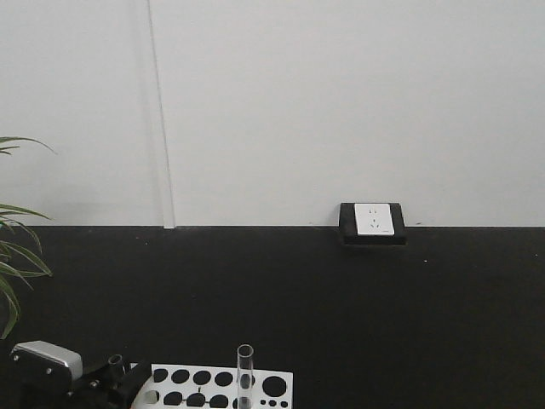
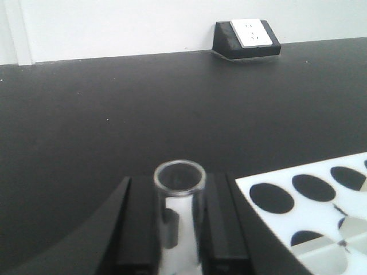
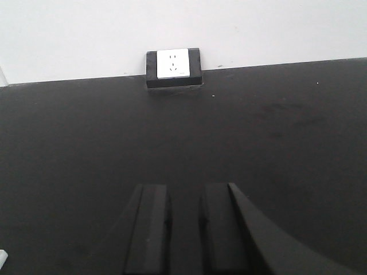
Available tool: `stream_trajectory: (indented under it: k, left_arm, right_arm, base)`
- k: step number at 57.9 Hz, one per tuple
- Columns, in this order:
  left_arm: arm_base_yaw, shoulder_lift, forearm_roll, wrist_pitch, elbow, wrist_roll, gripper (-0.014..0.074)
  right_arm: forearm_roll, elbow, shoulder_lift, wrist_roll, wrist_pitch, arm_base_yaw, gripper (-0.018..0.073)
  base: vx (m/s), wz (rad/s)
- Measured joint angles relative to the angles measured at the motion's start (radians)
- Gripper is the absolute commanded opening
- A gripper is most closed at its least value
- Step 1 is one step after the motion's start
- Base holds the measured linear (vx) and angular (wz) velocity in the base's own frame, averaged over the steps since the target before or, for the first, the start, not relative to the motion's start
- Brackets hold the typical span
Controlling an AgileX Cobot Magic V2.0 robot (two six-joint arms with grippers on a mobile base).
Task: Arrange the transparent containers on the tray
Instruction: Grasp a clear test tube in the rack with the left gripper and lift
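Observation:
A clear glass test tube (image 2: 179,179), one of the transparent containers, stands upright between the black fingers (image 2: 140,223) of my left gripper (image 2: 179,192), which is shut on it. Its open round rim pokes above the fingertips. In the front view that gripper (image 1: 117,375) sits at the bottom left beside the white perforated tray (image 1: 285,377). Another transparent container (image 1: 245,375) stands upright in a hole of the tray. My right gripper (image 3: 184,197) hovers over bare black table, open by a narrow gap with nothing in it. The tray is in view.
The tray's corner with dark round holes (image 2: 292,215) lies just right of my left gripper. A black socket box (image 1: 372,223) sits against the white wall at the table's far edge. Plant leaves (image 1: 13,256) reach in from the left.

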Motion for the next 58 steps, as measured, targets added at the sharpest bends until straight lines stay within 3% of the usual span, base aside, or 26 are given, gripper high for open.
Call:
stream_trajectory:
  k: [12, 23, 58]
  left_arm:
    - [0.000, 0.000, 0.000, 0.000, 0.000, -0.002, 0.0128]
    - [0.000, -0.046, 0.003, 0.024, 0.000, -0.036, 0.0105]
    - [0.000, -0.506, 0.005, 0.380, 0.000, -0.040, 0.0106]
  right_arm:
    - [0.000, 0.000, 0.000, 0.000, 0.000, 0.000, 0.0254]
    - [0.000, 0.000, 0.000, 0.000, -0.003, 0.000, 0.0254]
    - [0.000, 0.000, 0.000, 0.000, -0.037, 0.000, 0.0254]
  base:
    - [0.00, 0.00]
    - [0.00, 0.00]
    - [0.00, 0.00]
